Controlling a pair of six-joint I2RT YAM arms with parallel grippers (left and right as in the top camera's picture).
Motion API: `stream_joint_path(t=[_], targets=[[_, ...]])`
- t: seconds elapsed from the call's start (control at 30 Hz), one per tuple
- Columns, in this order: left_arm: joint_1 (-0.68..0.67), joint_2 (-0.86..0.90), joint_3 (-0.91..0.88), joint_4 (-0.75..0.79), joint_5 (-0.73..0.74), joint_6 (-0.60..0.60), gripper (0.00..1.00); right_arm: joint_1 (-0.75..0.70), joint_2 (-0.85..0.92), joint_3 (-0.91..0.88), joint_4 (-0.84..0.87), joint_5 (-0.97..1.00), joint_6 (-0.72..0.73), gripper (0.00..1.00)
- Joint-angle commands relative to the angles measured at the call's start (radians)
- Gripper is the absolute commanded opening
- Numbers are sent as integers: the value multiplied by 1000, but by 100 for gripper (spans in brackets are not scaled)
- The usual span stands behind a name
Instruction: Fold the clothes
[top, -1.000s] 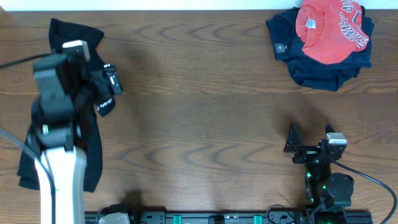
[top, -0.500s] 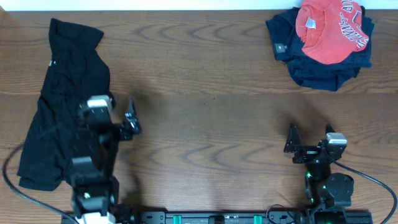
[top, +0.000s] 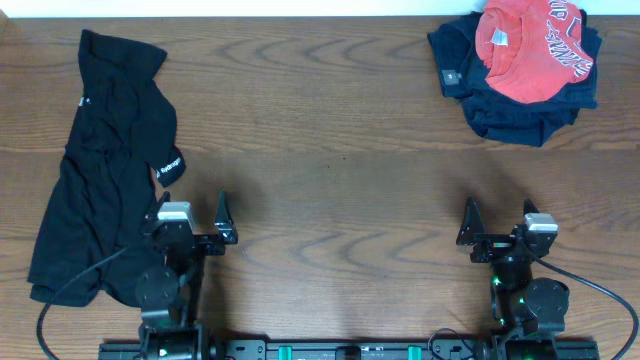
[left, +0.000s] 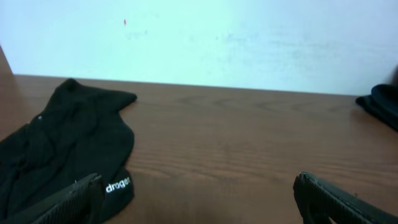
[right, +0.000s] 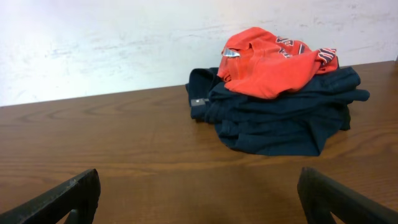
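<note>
A long black garment (top: 105, 160) lies stretched out at the table's left, its small white label (top: 171, 168) on the right edge. The left wrist view shows this black garment (left: 62, 143) and its label (left: 117, 185) just ahead of the left finger. My left gripper (top: 190, 218) is held raised near the front edge, open and holding nothing, its left finger by the cloth's lower right edge. A coral-red T-shirt (top: 530, 45) with lettering is bunched on a dark navy garment (top: 510, 100) at the far right. My right gripper (top: 498, 222) rests open and well short of that pile (right: 273, 62).
The bare wooden table (top: 330, 130) stretches between the two heaps. A white wall (right: 93, 43) rises behind the table's far edge. A rail with both arm bases (top: 340, 350) runs along the front edge.
My left arm has pulled back from above the black garment to the front edge, leaving the cloth lying uncovered. The right arm has not moved.
</note>
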Motion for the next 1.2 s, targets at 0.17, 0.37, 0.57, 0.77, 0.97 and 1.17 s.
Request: stream_joint_path(t=[0.17, 0.37, 0.57, 0.77, 0.97, 1.17], targets=[[-11, -128, -44, -42, -5, 18, 98, 10, -6, -2, -3, 10, 14, 99], [-11, -184, -44, -68, -5, 18, 98, 10, -6, -2, -3, 10, 14, 99], [-11, -203, -44, -96, -5, 18, 98, 9, -6, -2, -3, 10, 14, 99], [-11, -203, -44, -219, -13, 25, 98, 9, -6, -2, -3, 10, 14, 99], [-11, -203, -44, -214, -12, 24, 98, 9, -6, -2, -3, 10, 14, 99], [-11, -201, -44, -214, -12, 25, 98, 10, -6, -2, -3, 10, 14, 99]])
